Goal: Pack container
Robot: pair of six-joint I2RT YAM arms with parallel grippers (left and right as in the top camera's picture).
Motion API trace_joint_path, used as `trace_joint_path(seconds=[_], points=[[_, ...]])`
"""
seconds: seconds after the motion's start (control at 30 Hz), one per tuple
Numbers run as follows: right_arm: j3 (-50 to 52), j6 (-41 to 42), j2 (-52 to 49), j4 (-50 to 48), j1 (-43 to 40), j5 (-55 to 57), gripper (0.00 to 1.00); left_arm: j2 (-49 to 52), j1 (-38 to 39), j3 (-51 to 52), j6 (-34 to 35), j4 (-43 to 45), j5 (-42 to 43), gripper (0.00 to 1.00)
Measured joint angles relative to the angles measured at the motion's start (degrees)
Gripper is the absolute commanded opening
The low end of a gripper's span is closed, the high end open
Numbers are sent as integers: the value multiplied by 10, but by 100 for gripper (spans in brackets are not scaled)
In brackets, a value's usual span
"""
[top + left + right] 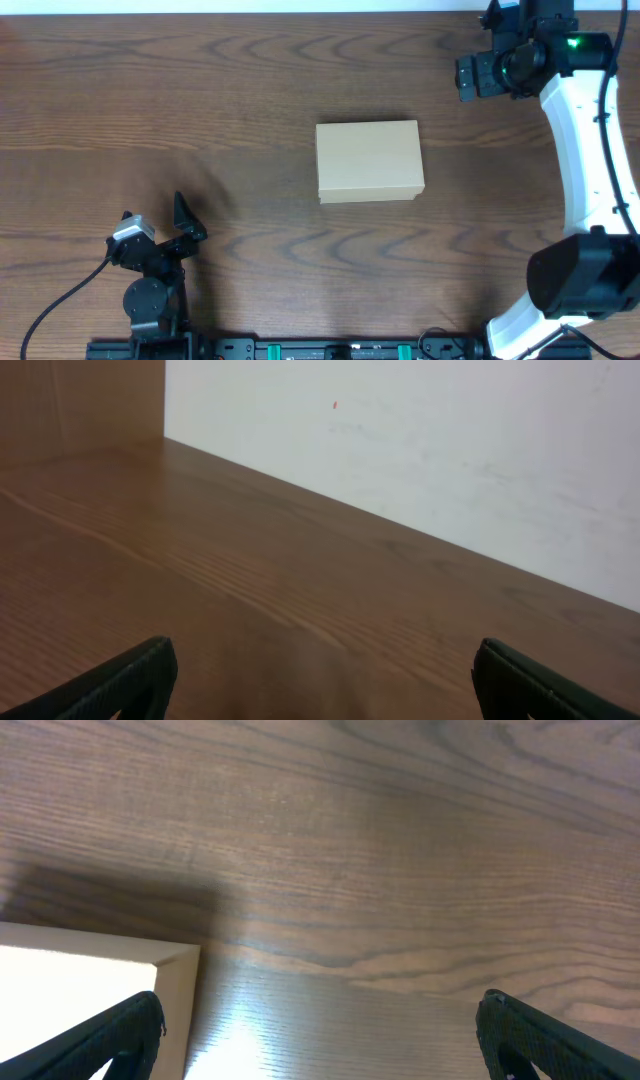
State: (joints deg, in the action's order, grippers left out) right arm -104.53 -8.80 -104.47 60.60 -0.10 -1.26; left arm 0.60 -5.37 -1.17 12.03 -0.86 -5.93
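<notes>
Across the broad wooden bench [200, 100], only one thing of the task: the container [368, 160], flat on its base with the flap lid down and shut, contents hidden. Nothing small to go inside it visible in any view. Nothing carried by either arm.

Relative to the left gripper [190, 225], well ahead and off to the right, bare wood between. Relative to the right gripper [468, 80], well apart again, back toward the robot and off to the left. No contact on either side.

Left gripper spread wide on nothing: in its wrist view, dark fingertips [130, 675] at the two lower corners, just wood grain and a pale wall [450, 460] between them. Right gripper likewise fully parted and unloaded, with plain bench between its fingertips [110, 1035]. Just beside its left fingertip, a pale, tan-edged corner [100, 970], possibly the container; cannot say for sure.

Judging progress: either barely begun or already wrapped up, and impossible to settle which with the lid shut. If barely begun, everything left to do: lifting the flap, bringing in whatever belongs inside, closing up. If wrapped up, nothing left but parking the arms. No step visibly under way.
</notes>
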Motion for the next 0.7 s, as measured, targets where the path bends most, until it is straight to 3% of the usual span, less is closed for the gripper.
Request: trace_joint_path(seconds=[0.7], points=[[0, 2, 1, 23, 0, 9, 99, 0, 0, 0, 0, -1, 2, 95]])
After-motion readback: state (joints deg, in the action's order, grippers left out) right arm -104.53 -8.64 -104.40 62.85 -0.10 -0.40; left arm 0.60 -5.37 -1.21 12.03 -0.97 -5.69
